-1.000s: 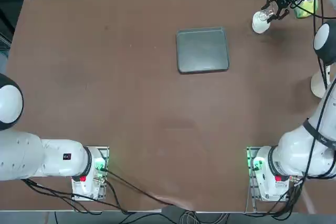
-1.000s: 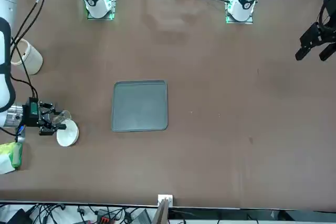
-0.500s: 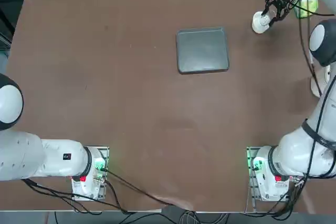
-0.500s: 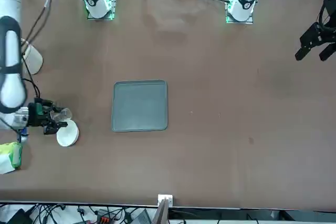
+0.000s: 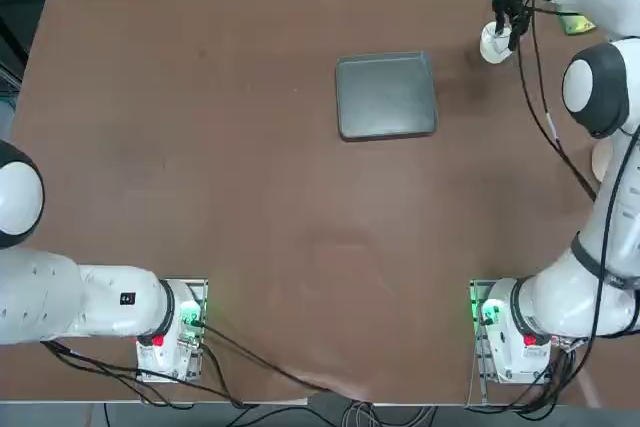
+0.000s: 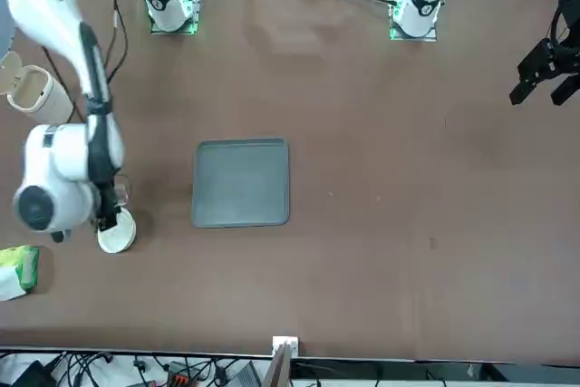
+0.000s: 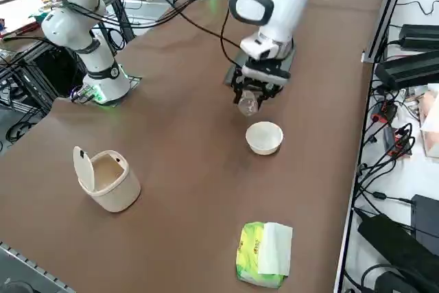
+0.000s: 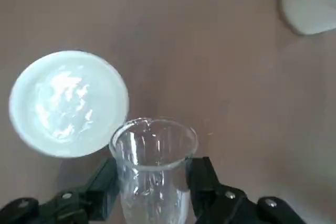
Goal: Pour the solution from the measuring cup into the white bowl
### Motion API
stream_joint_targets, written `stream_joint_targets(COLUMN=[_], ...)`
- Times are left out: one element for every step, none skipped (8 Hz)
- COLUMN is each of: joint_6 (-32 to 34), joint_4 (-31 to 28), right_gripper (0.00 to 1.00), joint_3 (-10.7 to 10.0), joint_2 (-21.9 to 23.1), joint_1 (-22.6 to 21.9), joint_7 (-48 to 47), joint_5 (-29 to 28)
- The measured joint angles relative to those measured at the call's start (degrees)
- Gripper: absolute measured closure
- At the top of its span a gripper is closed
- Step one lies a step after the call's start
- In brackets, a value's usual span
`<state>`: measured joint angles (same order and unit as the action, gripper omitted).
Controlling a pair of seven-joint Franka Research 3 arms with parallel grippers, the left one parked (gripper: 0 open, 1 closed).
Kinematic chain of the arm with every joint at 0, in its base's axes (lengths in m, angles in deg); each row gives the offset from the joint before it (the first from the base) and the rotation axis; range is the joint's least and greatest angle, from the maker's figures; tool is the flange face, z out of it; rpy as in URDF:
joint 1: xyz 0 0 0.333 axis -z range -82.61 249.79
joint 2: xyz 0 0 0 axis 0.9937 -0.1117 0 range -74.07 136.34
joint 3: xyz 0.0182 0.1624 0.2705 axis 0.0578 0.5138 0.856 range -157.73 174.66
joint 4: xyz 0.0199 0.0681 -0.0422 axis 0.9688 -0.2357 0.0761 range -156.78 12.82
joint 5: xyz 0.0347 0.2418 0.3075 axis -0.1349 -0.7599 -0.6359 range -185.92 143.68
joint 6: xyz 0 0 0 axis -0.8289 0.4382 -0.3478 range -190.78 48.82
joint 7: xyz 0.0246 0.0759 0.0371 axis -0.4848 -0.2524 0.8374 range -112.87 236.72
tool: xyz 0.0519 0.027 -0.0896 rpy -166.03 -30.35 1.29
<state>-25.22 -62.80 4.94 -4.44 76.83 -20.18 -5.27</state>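
Liquid seems to glint inside the small round white bowl (image 8: 68, 103) on the brown counter (image 7: 192, 231), so I judge the pour mostly or wholly done. My right hand (image 8: 152, 174) is clamped on the small clear measuring cup (image 8: 153, 195), just beside the bowl. I see only wet-looking streaks in the cup, though I can't rule out a little solution at its base. What's left, I'd say, is checking that and setting the cup down.
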Motion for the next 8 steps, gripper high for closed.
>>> stream_joint_targets(joint_6=[0.2, 0.3, 0.3, 0.2, 0.1, 0.2, 0.7, 1.6], joint_4=[-5.5, -10.7, -15.5, -20.3, -25.1, -28.8, -30.7, -31.0], right_gripper=[0.27, 0.27, 0.27, 0.27, 0.27, 0.27, 0.27, 0.27], joint_3=[0.0, 0.0, 0.0, 0.0, 0.0, 0.1, 0.1, 0.0], joint_2=[3.5, 6.2, 7.7, 8.0, 7.5, 6.0, 3.6, 1.2], joint_1=[-2.2, -4.0, -5.8, -7.6, -9.5, -11.3, -12.7, -13.7], joint_7=[-6.4, -13.8, -22.3, -31.5, -41.1, -50.0, -56.8, -61.5], joint_5=[4.7, 9.0, 13.8, 19.3, 24.8, 28.8, 31.4, 33.4])
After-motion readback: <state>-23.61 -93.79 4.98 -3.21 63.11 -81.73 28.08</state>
